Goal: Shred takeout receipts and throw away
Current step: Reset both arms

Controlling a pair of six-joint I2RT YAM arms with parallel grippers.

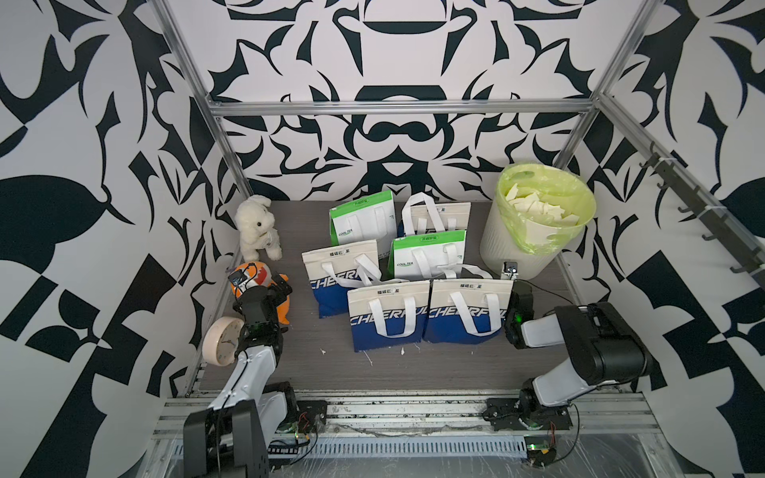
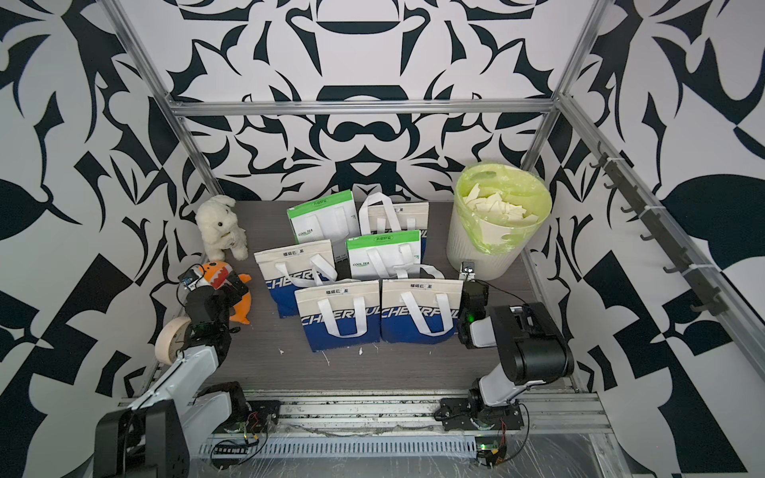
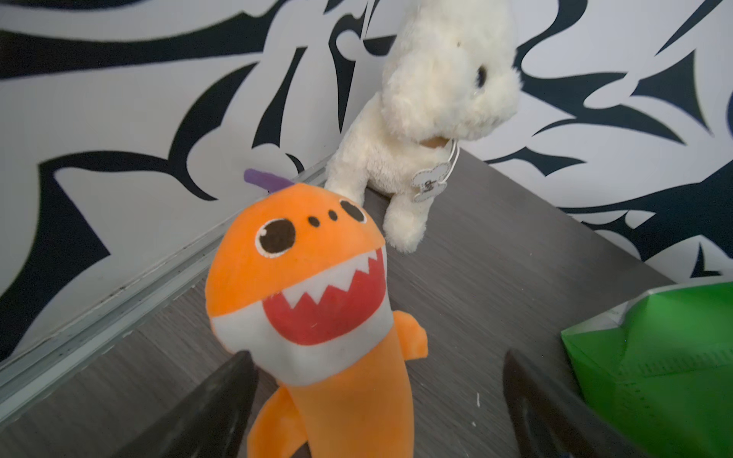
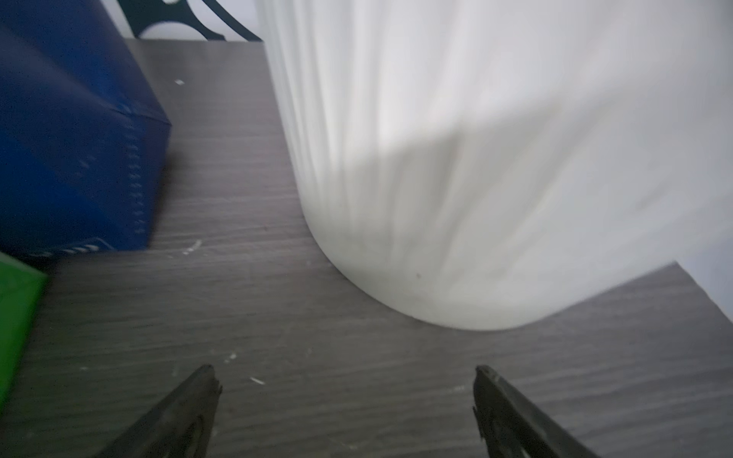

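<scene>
Shreds (image 1: pixel 538 207) sit in the bin (image 1: pixel 496 248), upper right. Left gripper (image 3: pixel 378 357) and right gripper (image 4: pixel 345 376) gape empty; the orange shark and lower-centre scraps (image 1: pixel 402 351) remain to pinch.

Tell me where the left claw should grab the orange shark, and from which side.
On the shark, probably take the slim body below the white jaw band, not the wider head. Come from the tail side, where the open left claw straddles it: the fingers sit either side of the body, so closing should pinch the soft plush evenly.
</scene>
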